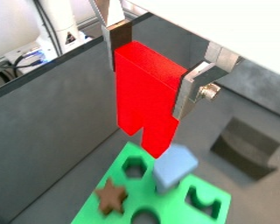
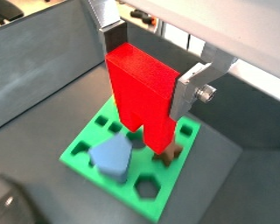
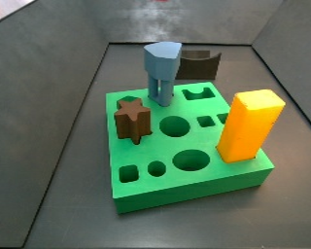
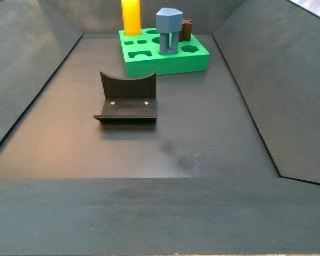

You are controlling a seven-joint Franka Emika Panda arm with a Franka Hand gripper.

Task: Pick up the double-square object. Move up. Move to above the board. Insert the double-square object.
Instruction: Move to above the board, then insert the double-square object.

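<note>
The double-square object [image 1: 145,94] is hanging between the fingers [image 1: 205,79] of the gripper [image 2: 154,59], which is closing on its upper end; both wrist views are showing this. The gripper is hovering high, and the green board [image 2: 166,194] is lying below it, with a blue-grey block [image 2: 111,156] and a brown star block [image 1: 111,196] standing in it. I judge the move to above the board is ending; next it needs lining up with the matching hole, then lowering. The dark floor [image 4: 190,140] is holding the fixture [image 4: 125,98], and a yellow block [image 3: 249,123] is standing in the board.
</note>
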